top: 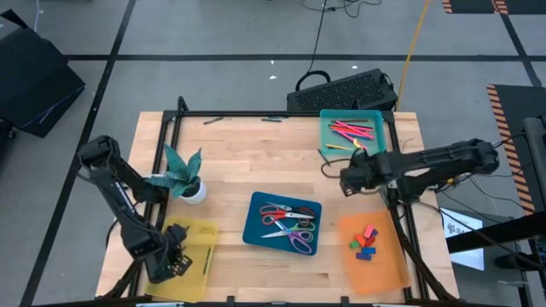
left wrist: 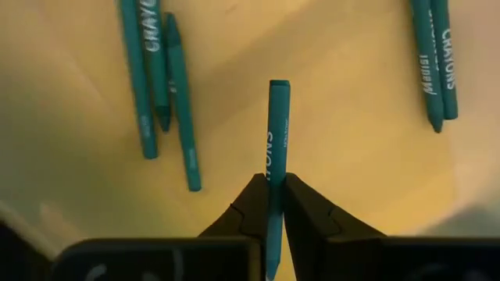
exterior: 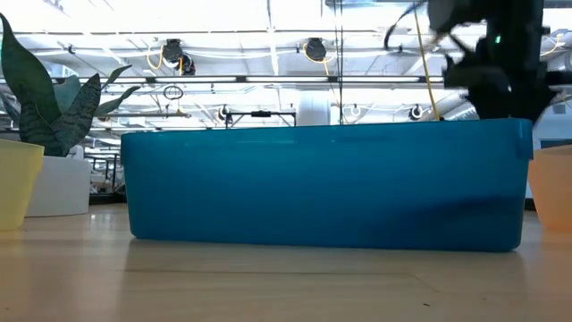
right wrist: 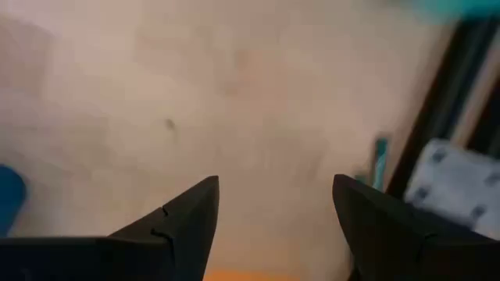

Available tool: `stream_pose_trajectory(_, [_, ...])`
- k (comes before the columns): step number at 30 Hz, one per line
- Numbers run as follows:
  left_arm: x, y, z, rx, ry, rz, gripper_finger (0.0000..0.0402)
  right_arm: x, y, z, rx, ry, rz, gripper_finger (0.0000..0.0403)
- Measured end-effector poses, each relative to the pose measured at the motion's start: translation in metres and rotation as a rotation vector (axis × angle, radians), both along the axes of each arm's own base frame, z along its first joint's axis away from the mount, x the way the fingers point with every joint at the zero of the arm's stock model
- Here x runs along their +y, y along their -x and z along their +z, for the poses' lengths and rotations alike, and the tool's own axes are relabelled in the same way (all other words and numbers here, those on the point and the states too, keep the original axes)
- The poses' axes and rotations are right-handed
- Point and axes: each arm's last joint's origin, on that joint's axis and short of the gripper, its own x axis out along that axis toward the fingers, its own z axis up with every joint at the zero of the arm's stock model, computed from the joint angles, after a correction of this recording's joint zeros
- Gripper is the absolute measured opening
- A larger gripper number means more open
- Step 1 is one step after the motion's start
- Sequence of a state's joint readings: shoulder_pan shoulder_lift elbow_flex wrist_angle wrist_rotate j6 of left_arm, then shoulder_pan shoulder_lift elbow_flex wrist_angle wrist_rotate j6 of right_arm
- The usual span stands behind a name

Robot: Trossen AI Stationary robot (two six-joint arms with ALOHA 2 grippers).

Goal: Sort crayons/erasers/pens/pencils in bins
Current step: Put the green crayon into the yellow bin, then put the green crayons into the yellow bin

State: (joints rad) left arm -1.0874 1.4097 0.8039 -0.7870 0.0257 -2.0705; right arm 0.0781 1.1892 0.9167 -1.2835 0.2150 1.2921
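Left gripper (left wrist: 273, 204) over the yellow bin (top: 198, 232), fingers pinching a teal crayon (left wrist: 277, 129); right gripper (right wrist: 275, 204) above bare tabletop (right wrist: 234, 94), fingers spread

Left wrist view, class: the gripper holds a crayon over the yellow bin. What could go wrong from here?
The left gripper pinches the teal crayon near its middle, but it might tilt or slip. Released, it could roll against the crayons lying in the yellow bin.
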Motion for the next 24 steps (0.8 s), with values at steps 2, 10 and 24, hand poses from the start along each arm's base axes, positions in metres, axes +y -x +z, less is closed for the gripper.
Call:
stream_pose_trajectory(2, [0.001,0.0,-0.005,-0.008,0.014,-0.003,0.0039,-0.008,0.003,-0.013,0.034,-0.058,-0.011,0.0242])
stream_pose_trajectory(10, [0.006,0.004,-0.013,0.029,-0.005,-0.061,0.0169,-0.032,0.024,-0.05,0.139,-0.341,0.101,0.024])
stream_pose_trajectory(24, [0.027,-0.04,0.037,-0.222,0.072,-0.083,0.0237,-0.045,0.01,-0.085,0.358,-0.582,0.282,0.0215])
